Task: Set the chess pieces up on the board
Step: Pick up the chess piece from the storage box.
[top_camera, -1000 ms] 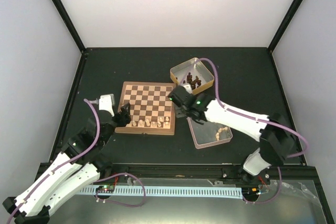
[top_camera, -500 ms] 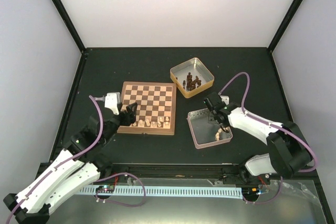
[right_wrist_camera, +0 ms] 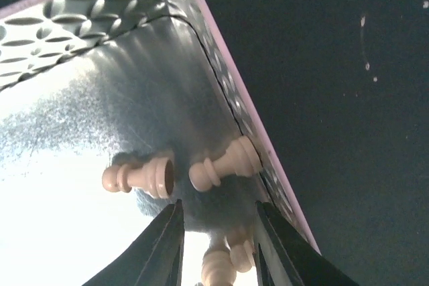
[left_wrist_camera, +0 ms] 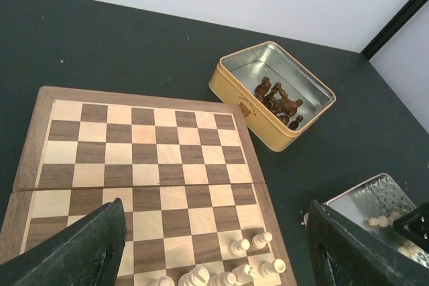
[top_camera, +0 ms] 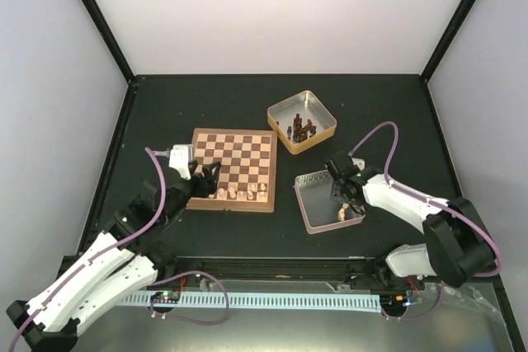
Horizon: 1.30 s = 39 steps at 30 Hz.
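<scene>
While the setup is standing only partly done, the board (top_camera: 231, 158) is lying on the dark counter (top_camera: 165, 105); several pale chess pieces (top_camera: 235, 194) are standing along its near edge, bunched toward its near right corner; the rest of its squares are showing bare, so most of the placing, I judge, is waiting to be done. Just right of the board a shallow tin (top_camera: 318, 202) is holding more pale pieces, lying on their sides; beyond the board's far right corner a deeper yellow tin (top_camera: 280, 117) is holding the dark figures (top_camera: 304, 129), and none of them is standing on the board. The right tool (top_camera: 342, 191) is reaching down into the shallow tin right of the board; its fingers are standing a little apart and straddling a lying piece, with no pinch showing yet. The left tool (top_camera: 206, 177) is hovering over the board's near left corner, spread wide and carrying nothing. By my reading the pickup of the next pale piece is being lined up; the far side of the board and part of the near ranks are waiting to be filled.
</scene>
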Each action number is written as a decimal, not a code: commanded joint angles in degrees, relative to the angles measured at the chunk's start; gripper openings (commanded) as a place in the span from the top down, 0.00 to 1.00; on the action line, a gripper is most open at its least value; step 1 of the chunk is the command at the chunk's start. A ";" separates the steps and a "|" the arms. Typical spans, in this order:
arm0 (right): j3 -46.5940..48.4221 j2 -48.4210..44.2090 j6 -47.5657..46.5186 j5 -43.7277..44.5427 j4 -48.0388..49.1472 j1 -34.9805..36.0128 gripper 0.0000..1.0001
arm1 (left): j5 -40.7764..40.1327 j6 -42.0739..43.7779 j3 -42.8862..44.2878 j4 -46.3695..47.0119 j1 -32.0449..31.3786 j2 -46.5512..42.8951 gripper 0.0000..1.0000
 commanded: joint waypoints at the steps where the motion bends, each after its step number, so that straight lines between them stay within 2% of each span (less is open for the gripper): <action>1: -1.54 -2.85 1.66 -1.61 -1.71 -0.27 0.72 | 1.14 0.54 0.66 1.80 0.42 0.83 0.25; 6: -1.89 -2.86 1.20 -3.17 -2.01 -0.28 0.82 | 1.23 0.48 0.66 1.73 0.35 0.91 0.25; 20: -3.92 -4.66 1.26 -4.80 -3.47 -0.28 0.82 | 0.47 -0.11 0.42 1.15 0.40 1.10 0.25; 26: -2.77 -6.38 0.67 -4.34 -3.22 -0.20 0.97 | -0.04 -0.52 0.46 0.84 0.44 1.65 0.25; 34: 3.03 -11.54 -1.05 -10.17 -2.33 0.07 0.97 | -1.65 -1.21 0.58 -0.23 0.59 1.61 0.25; 39: 6.56 -10.13 -2.05 -16.31 1.80 1.52 0.97 | -2.14 -1.91 0.66 -1.04 0.69 1.85 0.25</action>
